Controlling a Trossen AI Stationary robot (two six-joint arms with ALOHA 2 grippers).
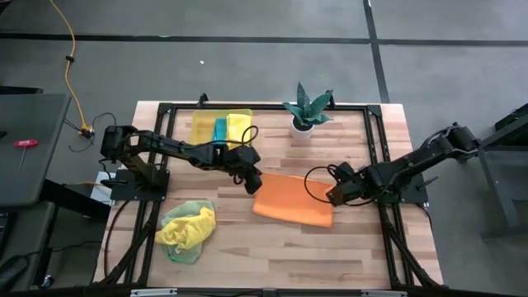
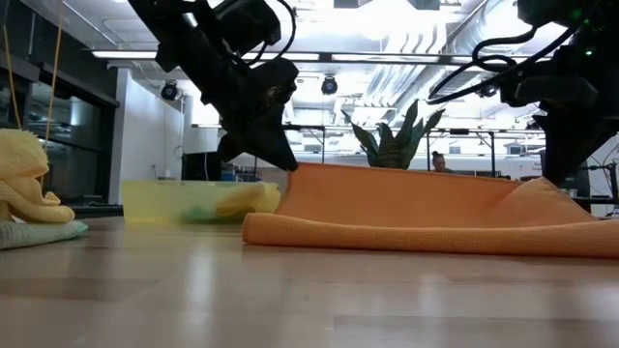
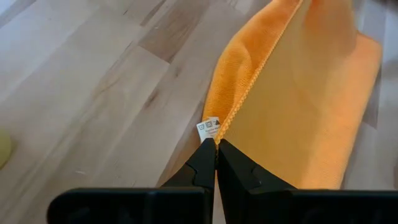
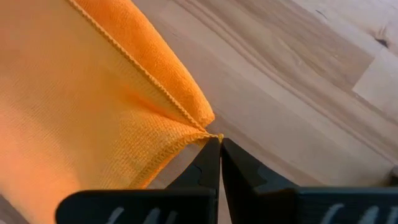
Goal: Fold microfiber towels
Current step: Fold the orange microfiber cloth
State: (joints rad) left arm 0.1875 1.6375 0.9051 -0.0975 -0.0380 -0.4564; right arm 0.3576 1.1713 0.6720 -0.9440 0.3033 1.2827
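I have the orange towel (image 1: 293,205) lying near the middle of the table (image 1: 363,256), a little toward the right edge, already doubled over so one folded layer sits on the surface and a flap rises above it. I hold that flap by two corners. The left gripper (image 3: 216,144) is pinched tight on the corner with the small white care label (image 3: 209,128); the right gripper (image 4: 219,140) is pinched tight on the other corner, right at the stitched hem. My guess is that holding both corners level keeps the edge taut, so the flap can be laid down squarely.

The cloth is soft, nubby microfiber with a corded hem, and it sags between the two grips. A crumpled yellow towel (image 1: 188,227) lies on a light green one (image 1: 186,249) near the front-left corner. The translucent yellow bin (image 1: 200,129) at the back edge holds a teal cloth (image 1: 220,129) and a yellow one (image 1: 239,125), beside a potted plant (image 1: 306,108). The tabletop is pale, smooth wood planks.
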